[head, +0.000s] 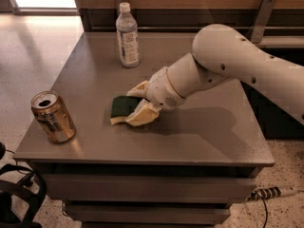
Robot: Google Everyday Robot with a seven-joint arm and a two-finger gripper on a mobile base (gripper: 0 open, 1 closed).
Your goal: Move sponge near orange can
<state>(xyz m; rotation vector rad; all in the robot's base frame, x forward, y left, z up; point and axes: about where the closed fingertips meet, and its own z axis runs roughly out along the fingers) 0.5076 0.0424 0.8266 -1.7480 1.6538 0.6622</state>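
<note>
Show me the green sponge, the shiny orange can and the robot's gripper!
rectangular green sponge [121,106]: camera view, its dark top.
shiny orange metal can [54,122]: camera view, its side.
yellow padded gripper [130,107]: camera view, between fingertips clamping the sponge, right of can.

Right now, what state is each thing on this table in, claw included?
Green-topped yellow foam sponge: gripped between the claw's fingers, apart from the can.
Claw: shut on the sponge.
Golden-orange metal can: upright, top opened.
Clear plastic bottle: upright, white cap on.
</note>
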